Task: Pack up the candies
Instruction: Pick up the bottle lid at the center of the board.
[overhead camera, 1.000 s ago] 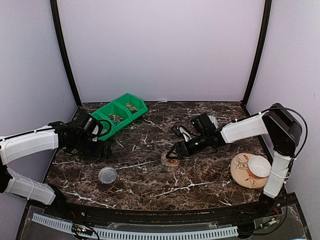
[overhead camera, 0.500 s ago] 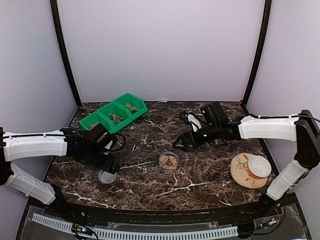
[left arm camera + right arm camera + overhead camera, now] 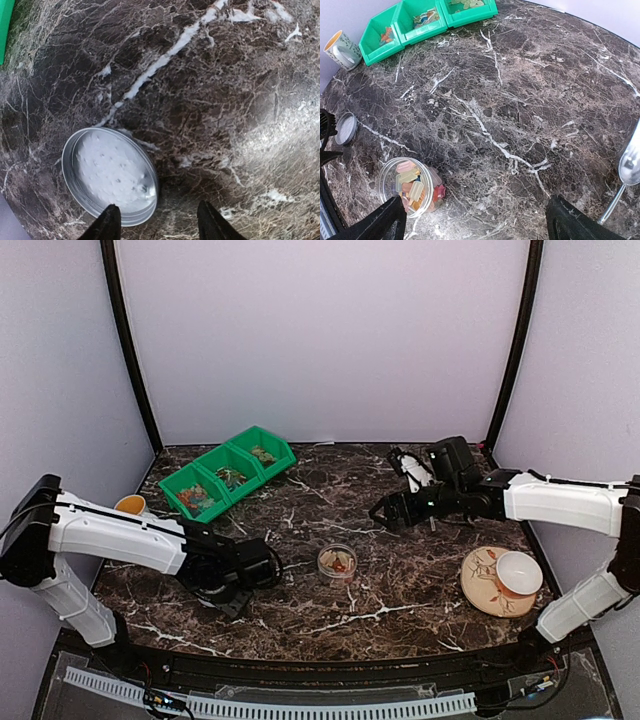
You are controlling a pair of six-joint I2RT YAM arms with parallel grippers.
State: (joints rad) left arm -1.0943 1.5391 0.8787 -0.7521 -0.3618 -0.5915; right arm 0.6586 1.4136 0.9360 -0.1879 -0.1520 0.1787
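Candies [image 3: 409, 187] in mixed pastel colours fill a small clear jar [image 3: 338, 562] standing open at mid-table. More candies [image 3: 198, 496] lie in the green bin [image 3: 228, 472]. The jar's round metal lid [image 3: 110, 182] lies flat on the marble. My left gripper [image 3: 159, 227] hovers just over it, open, one fingertip [image 3: 107, 226] above the lid's near rim and the other off to the side over bare marble. In the top view this gripper [image 3: 245, 575] hides the lid. My right gripper [image 3: 480, 222] is wide open and empty, raised back and to the right of the jar [image 3: 407, 192].
A metal scoop [image 3: 629, 170] lies on the marble at the right gripper's far right. A cup [image 3: 131, 505] stands left of the three-compartment green bin. A patterned plate [image 3: 480, 585] with a white bowl [image 3: 519, 572] sits at the front right.
The left arm swung from beside the green bin down over the lid, its jaws narrowing. The right gripper pulled up and away from the jar and opened wider.
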